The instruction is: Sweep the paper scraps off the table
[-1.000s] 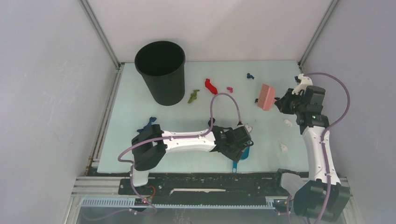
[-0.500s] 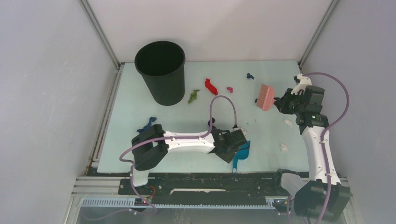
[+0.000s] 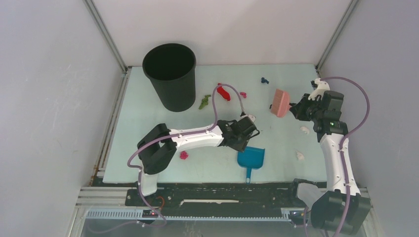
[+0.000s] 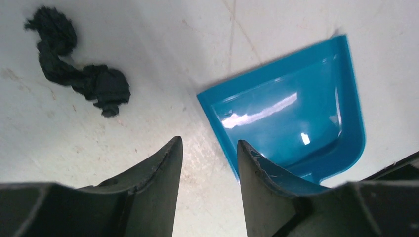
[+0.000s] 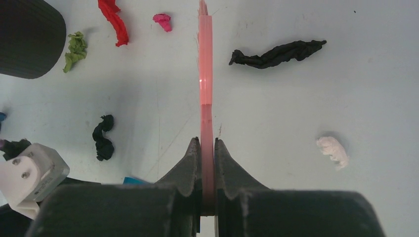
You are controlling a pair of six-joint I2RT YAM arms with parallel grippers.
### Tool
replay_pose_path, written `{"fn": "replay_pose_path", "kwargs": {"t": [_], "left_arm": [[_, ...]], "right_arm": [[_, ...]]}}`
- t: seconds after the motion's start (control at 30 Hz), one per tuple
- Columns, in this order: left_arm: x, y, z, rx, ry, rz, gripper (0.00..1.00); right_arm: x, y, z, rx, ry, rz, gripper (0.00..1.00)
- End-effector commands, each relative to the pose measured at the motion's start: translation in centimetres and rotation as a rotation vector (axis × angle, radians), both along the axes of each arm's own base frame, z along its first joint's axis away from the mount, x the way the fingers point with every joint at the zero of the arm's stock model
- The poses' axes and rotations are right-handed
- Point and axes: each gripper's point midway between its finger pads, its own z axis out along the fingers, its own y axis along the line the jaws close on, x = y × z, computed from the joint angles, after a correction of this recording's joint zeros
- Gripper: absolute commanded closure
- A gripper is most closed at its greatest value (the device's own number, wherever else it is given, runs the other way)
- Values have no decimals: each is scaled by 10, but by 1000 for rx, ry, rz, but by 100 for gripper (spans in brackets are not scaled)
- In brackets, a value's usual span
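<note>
Left arm low over the table [image 3: 148, 123], right arm gripping the brush.
Low in the overhead frame sits one blue dustpan [image 3: 251, 157]. Just above it the left arm stretches flat toward centre, its left gripper [image 4: 208, 144] partly open and holding nothing, a black scrap [image 4: 79, 79] nearby. At the right edge the bent right arm's right gripper [image 5: 207, 142] is clamped on the one pink brush [image 5: 205, 74]. Seven more paper scraps [image 3: 223, 92] show: one magenta scrap [image 3: 184, 155] lower left, two white scraps [image 3: 299, 155] at right, then green, red, magenta and dark blue higher up, right of one black bin [image 3: 170, 74].
</note>
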Motion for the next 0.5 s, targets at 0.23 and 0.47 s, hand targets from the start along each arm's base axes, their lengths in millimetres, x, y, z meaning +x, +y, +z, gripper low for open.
{"fn": "replay_pose_path", "kwargs": {"t": [0.23, 0.47], "left_arm": [[-29, -7, -24, -59, 103, -50, 55], [-21, -16, -21, -66, 84, -54, 69]], "right_arm": [[4, 1, 9, -5, -43, 27, 100], [3, 1, 7, -2, -35, 28, 100]]}}
